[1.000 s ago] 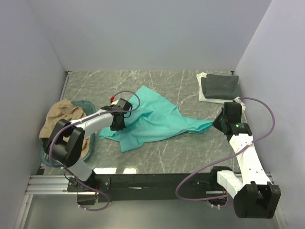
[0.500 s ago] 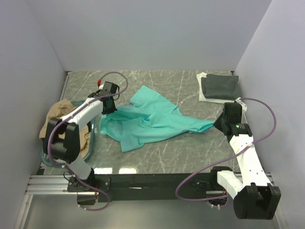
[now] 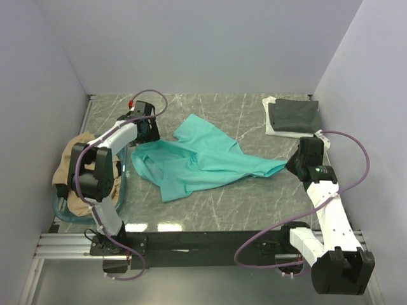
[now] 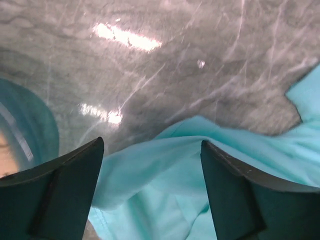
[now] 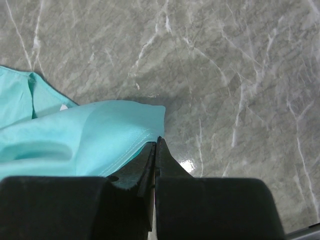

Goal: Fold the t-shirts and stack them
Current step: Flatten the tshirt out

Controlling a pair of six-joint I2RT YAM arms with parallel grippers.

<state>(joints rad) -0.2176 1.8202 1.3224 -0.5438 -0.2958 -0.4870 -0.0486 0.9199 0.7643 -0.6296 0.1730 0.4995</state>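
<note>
The teal-green t-shirt (image 3: 203,162) lies crumpled and spread across the middle of the table. My left gripper (image 3: 146,131) hovers open over its left rear edge; in the left wrist view the cloth (image 4: 165,170) lies loose between and below the wide-apart jaws of that gripper (image 4: 151,145). My right gripper (image 3: 296,164) is shut at the shirt's right corner. In the right wrist view the hem (image 5: 75,135) runs under the left finger of the gripper (image 5: 157,140), and the shirt's corner is pinched between the tips. A dark grey t-shirt (image 3: 294,114) rests folded on a white one (image 3: 273,129) at the back right.
A teal plastic basket (image 3: 123,184) stands at the left edge with a tan t-shirt (image 3: 76,159) heaped in it; its rim (image 4: 30,120) shows in the left wrist view. Walls close in the table on three sides.
My left gripper moved back and to the left, dragging the shirt's left edge with it, then opened and let the cloth go. The right arm stayed put.
</note>
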